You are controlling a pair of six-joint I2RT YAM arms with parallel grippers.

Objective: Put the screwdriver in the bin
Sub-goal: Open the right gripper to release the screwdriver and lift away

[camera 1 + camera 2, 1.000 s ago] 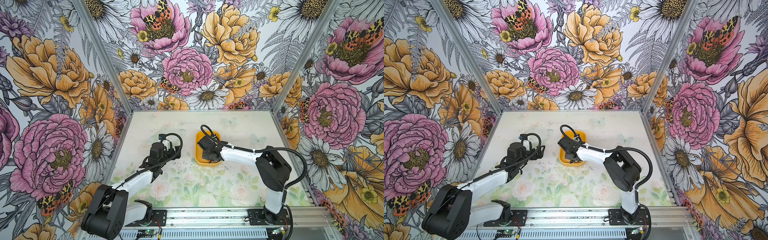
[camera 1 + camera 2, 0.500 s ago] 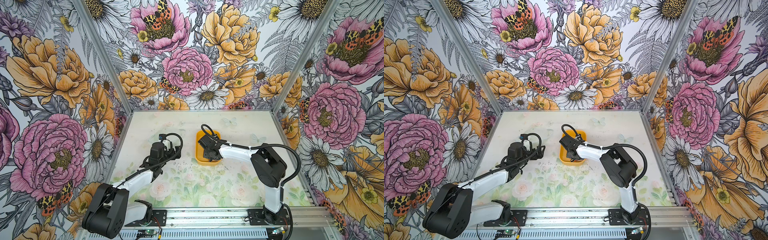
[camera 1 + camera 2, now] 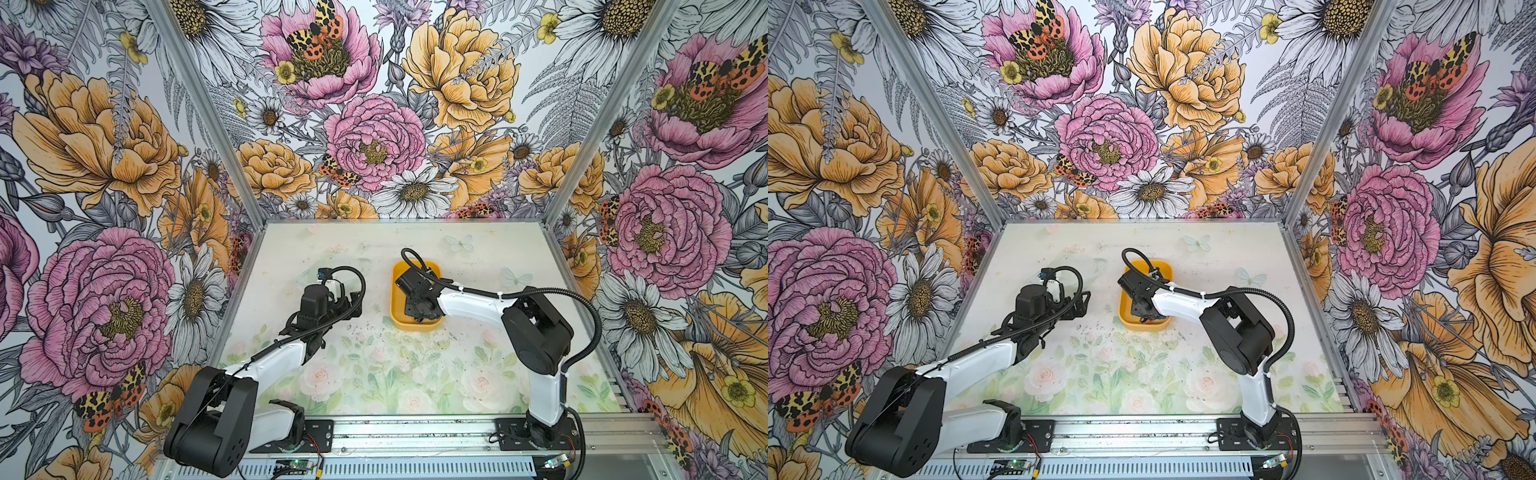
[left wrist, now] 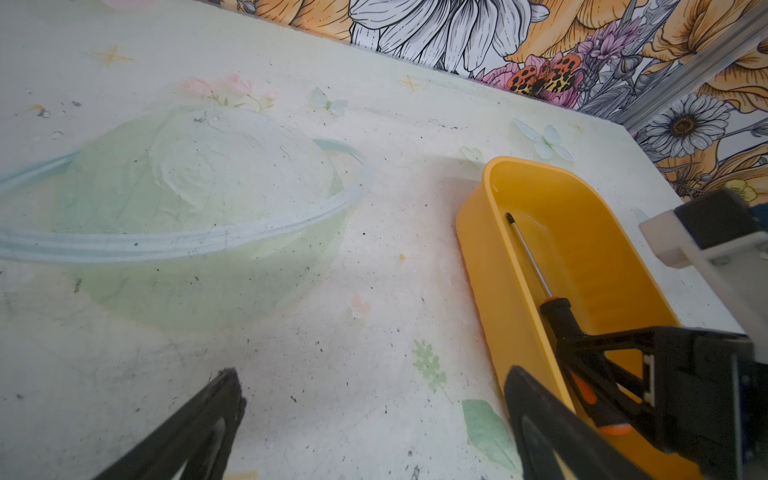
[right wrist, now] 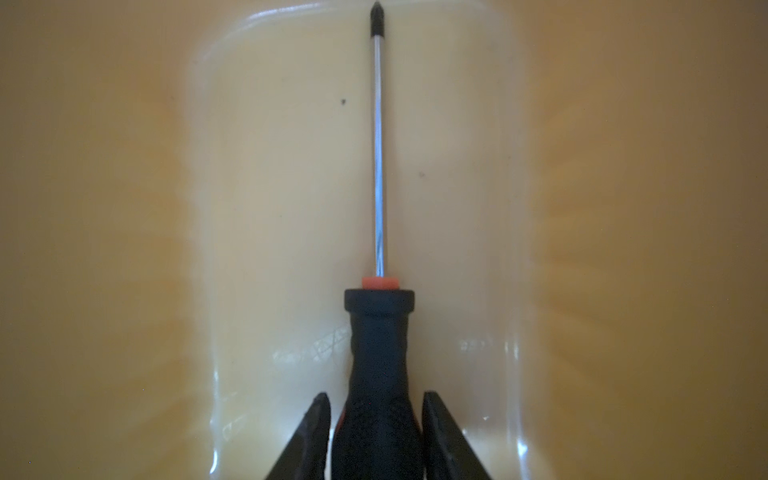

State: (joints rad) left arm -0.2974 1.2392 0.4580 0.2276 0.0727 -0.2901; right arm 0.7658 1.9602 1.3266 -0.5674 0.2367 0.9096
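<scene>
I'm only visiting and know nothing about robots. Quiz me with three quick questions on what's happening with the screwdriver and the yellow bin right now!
1. True or false: the screwdriver is inside the bin.
2. The right gripper has its jaws: A) clamped on the metal shaft; B) slightly apart on either side of the black handle; C) up over the table, far from the bin.
3. Fill in: the left gripper holds nothing, and its jaws stand wide ____.

Key: 1 true; 2 B; 3 open.
</scene>
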